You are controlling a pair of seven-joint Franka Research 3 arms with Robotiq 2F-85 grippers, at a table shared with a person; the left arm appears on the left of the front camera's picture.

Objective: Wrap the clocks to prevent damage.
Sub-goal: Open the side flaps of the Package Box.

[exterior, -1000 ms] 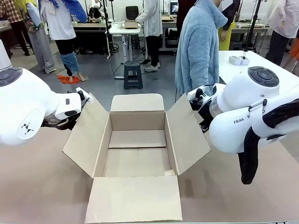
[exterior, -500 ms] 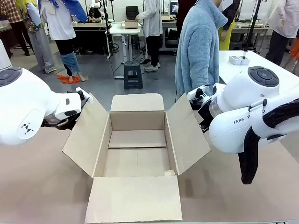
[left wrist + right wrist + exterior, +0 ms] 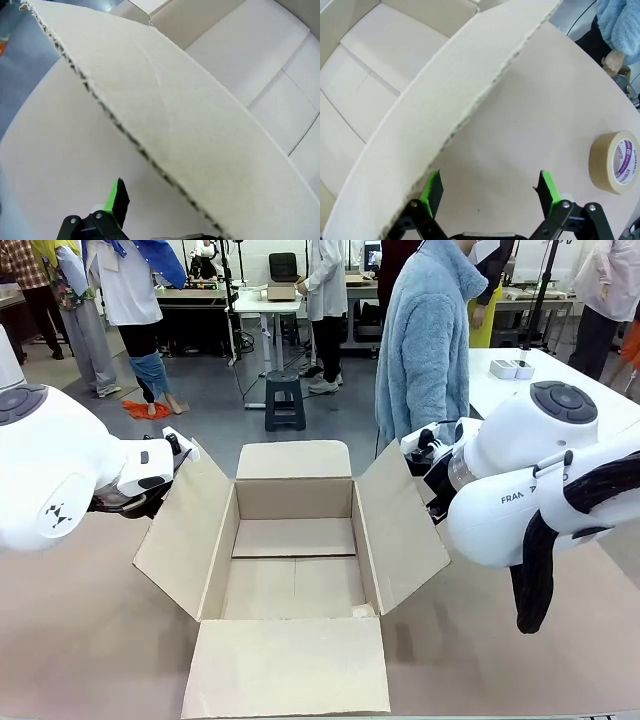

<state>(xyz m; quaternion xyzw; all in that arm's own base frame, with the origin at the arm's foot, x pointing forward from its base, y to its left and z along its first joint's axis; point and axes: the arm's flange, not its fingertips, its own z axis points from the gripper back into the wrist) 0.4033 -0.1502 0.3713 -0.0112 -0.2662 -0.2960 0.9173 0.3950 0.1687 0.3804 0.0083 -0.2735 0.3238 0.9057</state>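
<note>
No clocks are in view. An open cardboard box stands mid-table with all its flaps spread. My left arm reaches to the box's left flap. In the left wrist view that flap cuts across my left gripper: one green finger shows outside it and the other is hidden behind the card. My right arm is at the right flap. My right gripper is open and holds nothing. The flap's edge runs just by its left finger.
A roll of tan packing tape lies on the table outside the right flap. A person in a light blue fleece coat stands at the far side, a hand near the table edge. A white table with small white items is at the back right.
</note>
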